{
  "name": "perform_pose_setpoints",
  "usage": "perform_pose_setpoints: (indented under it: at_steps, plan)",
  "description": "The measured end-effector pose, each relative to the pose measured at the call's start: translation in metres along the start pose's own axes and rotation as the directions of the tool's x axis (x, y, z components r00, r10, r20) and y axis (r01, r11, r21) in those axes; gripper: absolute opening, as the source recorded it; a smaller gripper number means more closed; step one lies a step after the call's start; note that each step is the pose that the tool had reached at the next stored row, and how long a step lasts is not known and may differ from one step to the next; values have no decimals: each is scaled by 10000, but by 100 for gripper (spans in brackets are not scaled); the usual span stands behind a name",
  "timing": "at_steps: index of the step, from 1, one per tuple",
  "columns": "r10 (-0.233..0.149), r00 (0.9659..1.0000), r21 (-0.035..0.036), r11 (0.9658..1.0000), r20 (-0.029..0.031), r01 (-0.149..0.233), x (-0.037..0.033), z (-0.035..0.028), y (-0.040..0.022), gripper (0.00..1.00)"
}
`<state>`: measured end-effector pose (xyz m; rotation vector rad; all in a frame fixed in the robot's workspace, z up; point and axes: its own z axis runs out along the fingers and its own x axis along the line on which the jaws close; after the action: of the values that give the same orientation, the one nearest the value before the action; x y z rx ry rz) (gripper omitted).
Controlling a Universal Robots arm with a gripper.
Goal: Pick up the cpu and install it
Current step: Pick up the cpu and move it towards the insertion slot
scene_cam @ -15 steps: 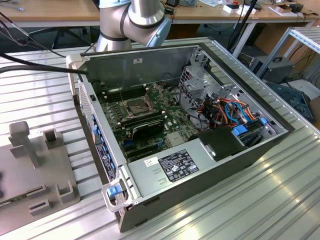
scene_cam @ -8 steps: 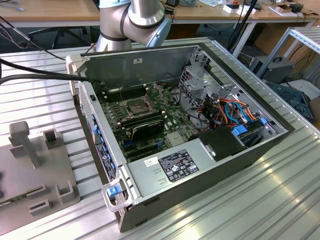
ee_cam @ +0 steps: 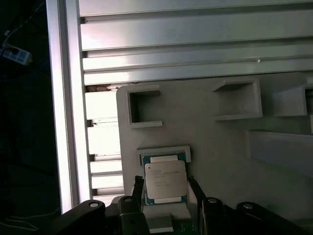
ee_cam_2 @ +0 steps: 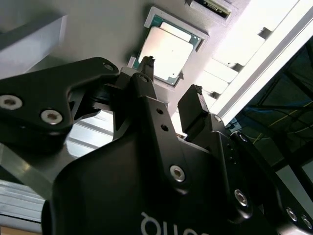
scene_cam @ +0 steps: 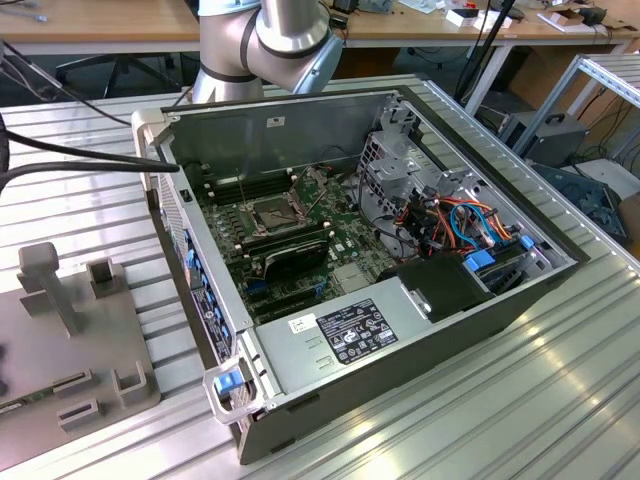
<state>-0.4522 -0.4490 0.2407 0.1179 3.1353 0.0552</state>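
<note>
The cpu [ee_cam: 166, 180] is lying flat, metal top up, in a shallow square recess of the grey holder plate [ee_cam: 220, 147]. The gripper [ee_cam: 166, 188] is hovering directly over it, its fingers [ee_cam: 139, 185] standing apart on either side of the chip, not clamping it. The plate is resting on the ribbed aluminium table [ee_cam: 195, 34].

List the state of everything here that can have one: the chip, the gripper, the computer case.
Small silver-grey square cpu: lying flat in its recess on the grey holder plate, not lifted.
Black two-finger gripper: open, one finger on either side of the cpu.
Grey metal computer case: open, side panel off, green motherboard exposed.
</note>
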Motion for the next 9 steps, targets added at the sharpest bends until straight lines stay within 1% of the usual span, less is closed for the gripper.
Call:
perform_pose_setpoints:
  at_steps: [2, 5, 9]
  plan:
    - [1, 10000, 1, 10000, -15, -1, 0, 34, -1, 48]
    - [2, 10000, 4, 10000, -57, -2, 0, 90, -3, 48]
    - [3, 10000, 7, 10000, -85, -3, 0, 138, -5, 48]
